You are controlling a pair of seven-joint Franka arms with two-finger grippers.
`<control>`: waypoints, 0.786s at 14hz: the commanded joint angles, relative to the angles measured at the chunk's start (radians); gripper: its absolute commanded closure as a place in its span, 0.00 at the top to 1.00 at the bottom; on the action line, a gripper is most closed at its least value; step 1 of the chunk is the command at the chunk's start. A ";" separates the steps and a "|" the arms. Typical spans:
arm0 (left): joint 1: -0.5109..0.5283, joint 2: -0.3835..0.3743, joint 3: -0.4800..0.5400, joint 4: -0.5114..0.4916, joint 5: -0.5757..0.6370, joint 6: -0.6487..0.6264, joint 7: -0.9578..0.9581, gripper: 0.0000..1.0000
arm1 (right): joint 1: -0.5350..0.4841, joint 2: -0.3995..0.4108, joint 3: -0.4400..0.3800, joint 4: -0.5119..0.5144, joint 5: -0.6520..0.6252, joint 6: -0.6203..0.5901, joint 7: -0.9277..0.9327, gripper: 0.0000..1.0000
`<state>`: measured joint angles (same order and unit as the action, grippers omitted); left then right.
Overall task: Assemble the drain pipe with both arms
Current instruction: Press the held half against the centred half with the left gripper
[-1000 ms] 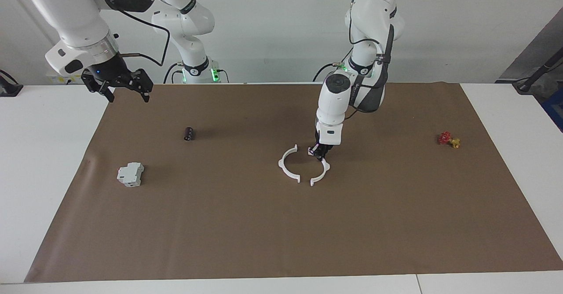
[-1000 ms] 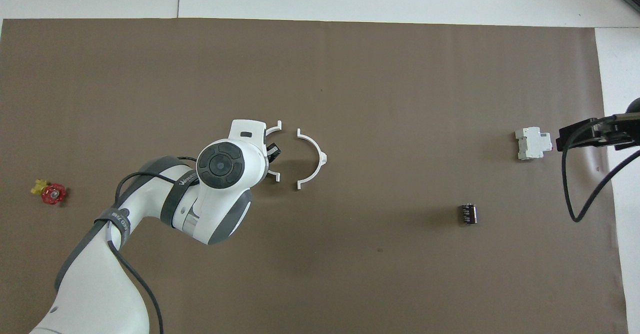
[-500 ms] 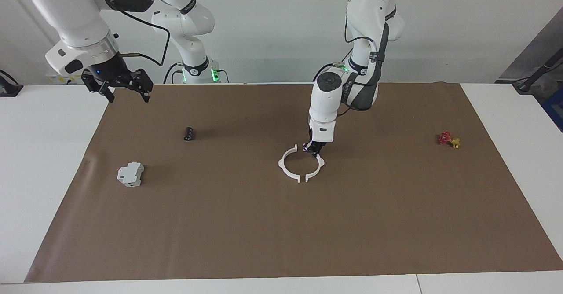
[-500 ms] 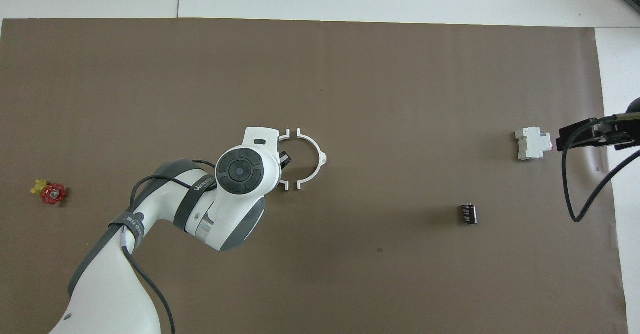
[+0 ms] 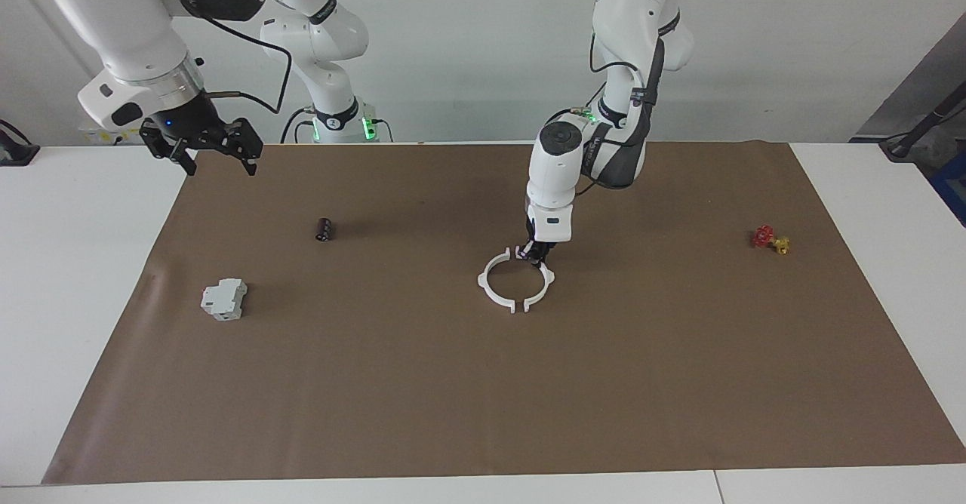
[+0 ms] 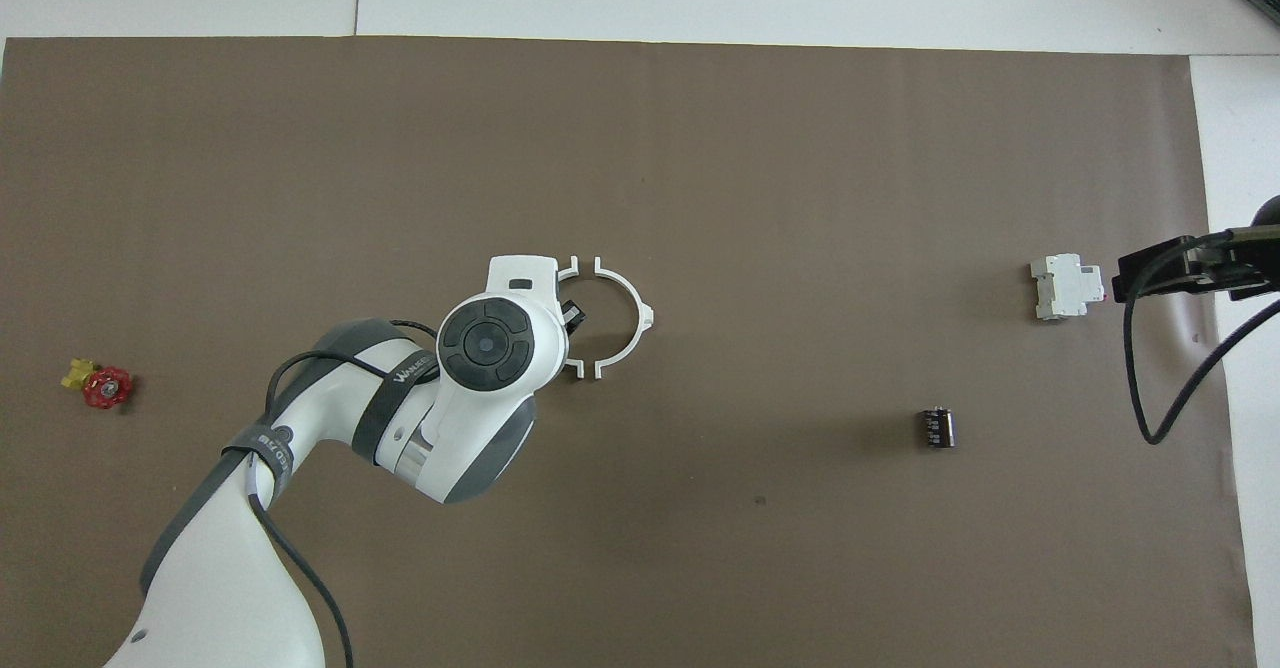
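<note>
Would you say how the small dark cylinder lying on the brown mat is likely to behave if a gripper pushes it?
The small dark cylinder lies on its side, so it would probably roll. It looks small enough to be light.

Overhead: left arm (image 6: 480, 368) over most of one drain pipe arc (image 6: 572, 270); right gripper (image 6: 1150, 270) barely in.
</note>
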<state>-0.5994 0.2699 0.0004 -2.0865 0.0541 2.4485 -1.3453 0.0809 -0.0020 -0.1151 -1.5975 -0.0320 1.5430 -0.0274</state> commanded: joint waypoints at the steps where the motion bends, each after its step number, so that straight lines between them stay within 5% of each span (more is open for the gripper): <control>1: -0.019 0.005 0.017 0.019 0.017 -0.017 -0.043 0.00 | -0.009 0.000 0.005 0.002 0.017 0.008 0.011 1.00; 11: -0.042 0.021 0.015 0.022 0.049 0.012 -0.046 0.00 | -0.007 0.000 0.005 0.002 0.017 0.006 0.011 1.00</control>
<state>-0.6131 0.2759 -0.0008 -2.0807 0.0799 2.4511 -1.3628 0.0811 -0.0020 -0.1148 -1.5975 -0.0320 1.5430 -0.0274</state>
